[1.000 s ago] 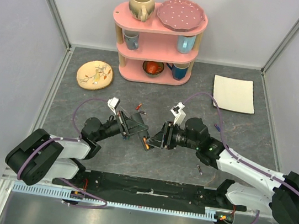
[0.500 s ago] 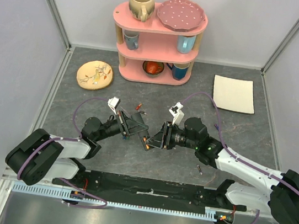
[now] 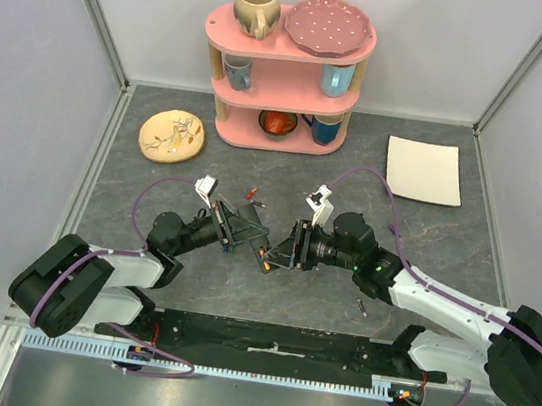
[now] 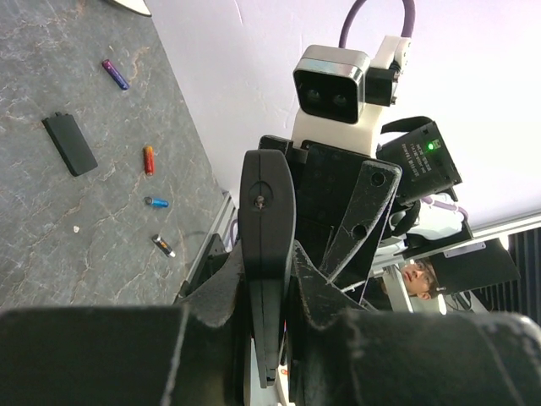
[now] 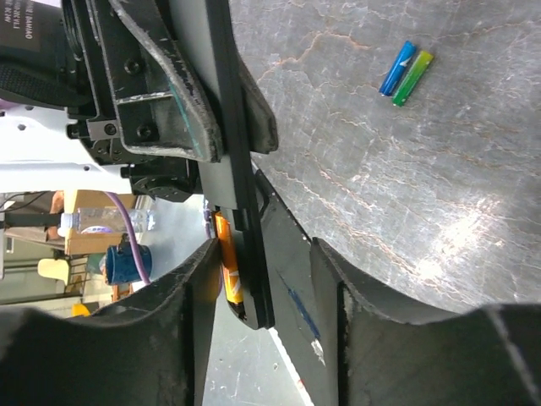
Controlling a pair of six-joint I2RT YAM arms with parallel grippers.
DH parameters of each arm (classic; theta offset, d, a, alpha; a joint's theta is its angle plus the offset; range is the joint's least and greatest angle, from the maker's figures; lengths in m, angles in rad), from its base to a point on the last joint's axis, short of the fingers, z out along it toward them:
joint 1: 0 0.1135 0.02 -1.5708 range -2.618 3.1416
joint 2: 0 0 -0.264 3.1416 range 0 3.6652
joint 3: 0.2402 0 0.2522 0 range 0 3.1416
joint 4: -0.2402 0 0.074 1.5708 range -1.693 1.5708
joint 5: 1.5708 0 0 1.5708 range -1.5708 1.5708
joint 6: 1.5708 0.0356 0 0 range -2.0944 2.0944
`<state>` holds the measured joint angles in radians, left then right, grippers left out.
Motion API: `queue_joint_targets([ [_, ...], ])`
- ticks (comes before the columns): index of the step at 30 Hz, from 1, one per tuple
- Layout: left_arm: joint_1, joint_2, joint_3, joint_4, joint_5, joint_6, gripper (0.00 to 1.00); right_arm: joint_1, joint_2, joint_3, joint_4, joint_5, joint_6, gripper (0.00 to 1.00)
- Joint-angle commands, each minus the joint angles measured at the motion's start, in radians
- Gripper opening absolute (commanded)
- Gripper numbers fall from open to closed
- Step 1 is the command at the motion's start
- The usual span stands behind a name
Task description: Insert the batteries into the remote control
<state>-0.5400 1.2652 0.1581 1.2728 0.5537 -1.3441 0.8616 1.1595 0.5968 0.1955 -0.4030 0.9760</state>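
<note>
Bright, even overhead light, shadows soft; a pale sheen glares off the grey marbled tabletop (image 5: 456,228); nearest foreground blurs in both wrist views.

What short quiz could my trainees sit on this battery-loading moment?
1. True or false: the left gripper is shut on the remote control.
2. Which battery sits against the remote control's end, between the fingers of the right gripper? A blue; B orange; C grey.
3. In the left wrist view, how many loose batteries lie on the table?

Key:
1. True.
2. B, the orange battery.
3. Four: purple battery, red-orange battery, blue battery, dark battery.
</note>
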Motion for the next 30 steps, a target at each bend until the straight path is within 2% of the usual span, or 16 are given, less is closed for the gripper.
queue_joint_targets([
  [1,0.000,-0.024,0.011,0.270,0.012,-0.014,0.02,-0.006,-0.035,0.024,-0.044,0.029,-0.010,0.59],
  [11,0.000,-0.035,-0.017,0.211,-0.003,0.036,0.02,-0.032,-0.133,0.109,-0.139,0.035,-0.062,0.73],
  [14,0.008,-0.039,-0.022,0.169,0.002,0.065,0.02,-0.051,-0.156,0.210,-0.281,0.056,-0.179,0.76],
  [15,0.012,-0.040,-0.025,0.166,0.003,0.065,0.02,-0.056,-0.162,0.237,-0.379,0.081,-0.224,0.77],
  [16,0.017,-0.043,-0.026,0.169,0.014,0.062,0.02,-0.059,-0.173,0.265,-0.433,0.126,-0.262,0.77],
  [18,0.032,-0.067,-0.035,0.159,0.028,0.054,0.02,-0.061,-0.164,0.334,-0.586,0.322,-0.364,0.77],
  [20,0.046,-0.102,-0.051,0.125,0.031,0.054,0.02,-0.061,-0.147,0.350,-0.649,0.520,-0.405,0.76],
  [23,0.049,-0.208,-0.083,-0.022,0.015,0.074,0.02,-0.061,-0.089,0.310,-0.665,0.604,-0.421,0.75],
  [27,0.051,-0.436,-0.095,-0.292,-0.004,0.138,0.02,-0.061,0.047,0.268,-0.578,0.685,-0.437,0.71],
  [28,0.051,-0.475,-0.094,-0.408,-0.018,0.149,0.02,-0.062,0.071,0.271,-0.561,0.690,-0.447,0.70],
  [30,0.052,-0.561,-0.082,-0.510,-0.024,0.184,0.02,-0.061,0.142,0.285,-0.504,0.685,-0.491,0.69],
])
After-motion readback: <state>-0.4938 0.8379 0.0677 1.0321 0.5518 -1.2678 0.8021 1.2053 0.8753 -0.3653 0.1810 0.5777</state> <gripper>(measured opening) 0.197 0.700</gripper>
